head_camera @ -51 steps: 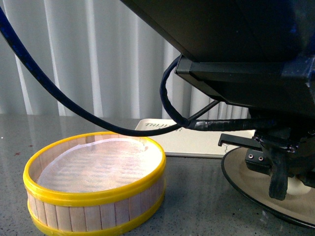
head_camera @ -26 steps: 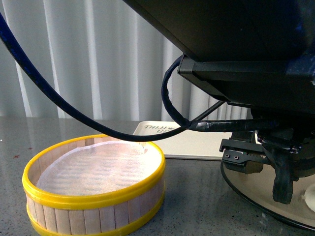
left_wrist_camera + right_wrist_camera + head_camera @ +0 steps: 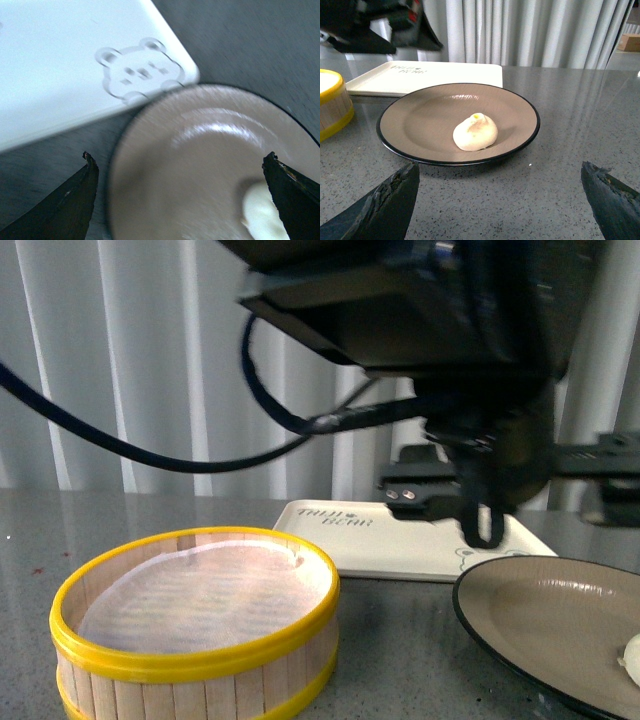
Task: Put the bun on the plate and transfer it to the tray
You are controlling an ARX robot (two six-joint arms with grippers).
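The cream-white bun [image 3: 475, 132] lies on the beige, black-rimmed plate [image 3: 420, 120], a little off its middle. In the front view only the bun's edge [image 3: 632, 658] shows, on the plate [image 3: 540, 610] at the far right. The cream-white tray [image 3: 400, 535] with its bear face [image 3: 140, 70] lies just behind the plate. My left gripper [image 3: 179, 156] hangs open in the air above the plate's tray-side half and holds nothing. My right gripper [image 3: 500, 167] stands open low over the table, just short of the plate's near rim.
A round wooden steamer basket [image 3: 190, 620] with yellow rims and a white liner stands left of the plate. A dark cable [image 3: 150, 455] sags above it. The left arm's dark body [image 3: 450, 330] fills the top of the front view. White curtains hang behind the grey speckled table [image 3: 530, 200].
My left gripper has risen off the plate and moved back toward the tray. The bun stays on the plate, free of the fingers.
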